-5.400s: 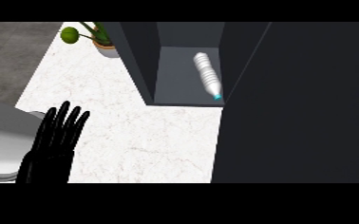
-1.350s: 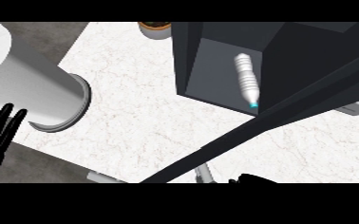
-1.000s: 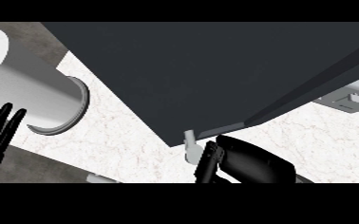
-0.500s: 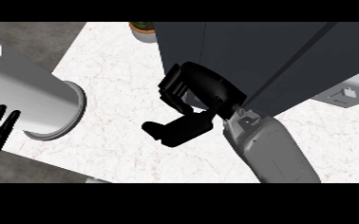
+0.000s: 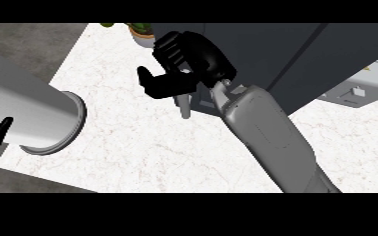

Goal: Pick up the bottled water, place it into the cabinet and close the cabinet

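The dark cabinet (image 5: 295, 55) fills the upper right, and its door faces me with a silver handle (image 5: 183, 105) at its lower left corner. My right hand (image 5: 190, 60) lies against the door just above that handle, fingers on the panel and thumb (image 5: 159, 84) sticking out to the left. Its grey forearm (image 5: 266, 135) rises from the lower right. No bottled water is visible; the door covers the cabinet's inside. Only a fingertip of my left hand (image 5: 4, 126) shows at the left edge, pointing up.
A wide grey cylinder (image 5: 37, 112) lies over the counter's left side. A potted plant (image 5: 140, 30) stands behind the cabinet's left corner. A light grey fixture (image 5: 353, 94) sits at the right. The white marble counter (image 5: 140, 150) spreads across the middle.
The door has swung across the opening and now hides the bottle. My right hand has travelled up and to the left with the door. The view has shifted slightly.
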{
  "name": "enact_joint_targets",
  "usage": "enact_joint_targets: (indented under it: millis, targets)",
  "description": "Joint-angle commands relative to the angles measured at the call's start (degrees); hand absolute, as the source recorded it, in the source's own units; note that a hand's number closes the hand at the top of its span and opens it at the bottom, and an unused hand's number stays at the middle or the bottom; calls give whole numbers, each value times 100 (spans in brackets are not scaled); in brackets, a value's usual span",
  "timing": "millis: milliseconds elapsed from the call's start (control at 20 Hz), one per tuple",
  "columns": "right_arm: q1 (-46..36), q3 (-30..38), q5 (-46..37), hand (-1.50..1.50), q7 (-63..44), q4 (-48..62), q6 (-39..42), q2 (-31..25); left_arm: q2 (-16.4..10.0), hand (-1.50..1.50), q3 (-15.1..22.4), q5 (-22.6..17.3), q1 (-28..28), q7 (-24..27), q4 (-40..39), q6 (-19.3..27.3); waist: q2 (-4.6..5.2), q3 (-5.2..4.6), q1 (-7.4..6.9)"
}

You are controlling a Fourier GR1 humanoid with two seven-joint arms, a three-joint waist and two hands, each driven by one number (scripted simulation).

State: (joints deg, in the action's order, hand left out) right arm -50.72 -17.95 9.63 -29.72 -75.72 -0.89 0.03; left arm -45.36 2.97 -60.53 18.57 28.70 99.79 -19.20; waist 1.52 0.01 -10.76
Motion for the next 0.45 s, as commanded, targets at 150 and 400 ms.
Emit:
enact_joint_targets:
  millis: [150,400]
  targets:
    - [-761,700,283,-150,653,1109,-1058,-3,110,-150,5,58,62,85,12,-37,94,-15,51]
    - [-1123,559,517,-150,620,1301,-1349,-3,69,-150,-81,-14,122,74,-108,-171,87,-27,33]
